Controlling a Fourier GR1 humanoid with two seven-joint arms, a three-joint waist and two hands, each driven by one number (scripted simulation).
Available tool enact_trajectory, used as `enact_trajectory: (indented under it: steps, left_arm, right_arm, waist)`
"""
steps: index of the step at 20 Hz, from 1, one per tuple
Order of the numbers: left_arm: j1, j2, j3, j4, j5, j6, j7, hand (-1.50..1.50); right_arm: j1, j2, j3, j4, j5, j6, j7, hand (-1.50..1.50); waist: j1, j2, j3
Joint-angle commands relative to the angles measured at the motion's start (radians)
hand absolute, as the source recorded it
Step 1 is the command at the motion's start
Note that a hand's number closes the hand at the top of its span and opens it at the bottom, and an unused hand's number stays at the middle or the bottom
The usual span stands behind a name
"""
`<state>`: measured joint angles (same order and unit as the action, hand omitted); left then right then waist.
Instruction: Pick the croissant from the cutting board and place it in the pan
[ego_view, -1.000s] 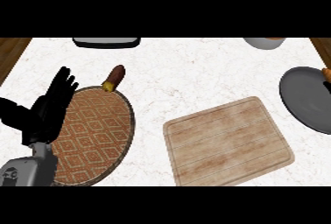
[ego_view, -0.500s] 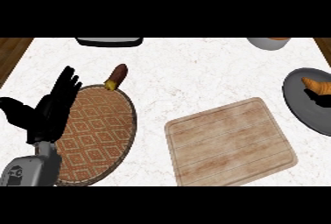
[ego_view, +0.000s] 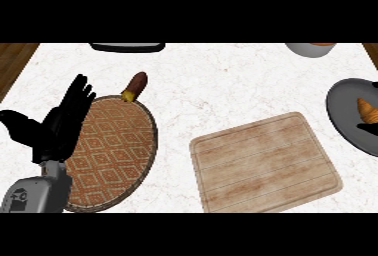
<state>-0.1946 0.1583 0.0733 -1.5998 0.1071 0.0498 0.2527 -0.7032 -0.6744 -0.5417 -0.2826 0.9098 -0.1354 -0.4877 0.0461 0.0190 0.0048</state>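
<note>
Golden-brown croissant (ego_view: 367, 110) in grey pan (ego_view: 344, 122)

White marble counter (ego_view: 221, 85) with faint grey veining; brown wood floor shows past its left edge and at the top right corner. Round woven mat (ego_view: 111, 150), orange-brown diamond pattern, dark rim, lies at the left. A brown oblong item with a yellow tip (ego_view: 135, 86) touches the mat's upper rim. Dark, flat object (ego_view: 127, 46) cut off at the top edge. Grey bowl (ego_view: 310, 49) at top right, mostly out of view.
</note>
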Motion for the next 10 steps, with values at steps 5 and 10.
enact_trajectory:
  steps: [5,10]
  left_arm:
    - [-0.012,-0.017,-0.013,-0.028,-0.02,0.035,0.037,0.0]
    - [0.015,-0.01,-0.005,-0.001,-0.027,0.023,-0.006,0.0]
  right_arm:
    - [-0.003,-0.037,-0.169,0.062,-0.19,0.095,-0.194,-1.5]
    - [0.011,-0.177,-0.292,0.123,-0.32,0.339,-0.203,-1.5]
  waist:
    - [-0.016,-0.006,0.001]
    - [-0.028,-0.005,0.002]
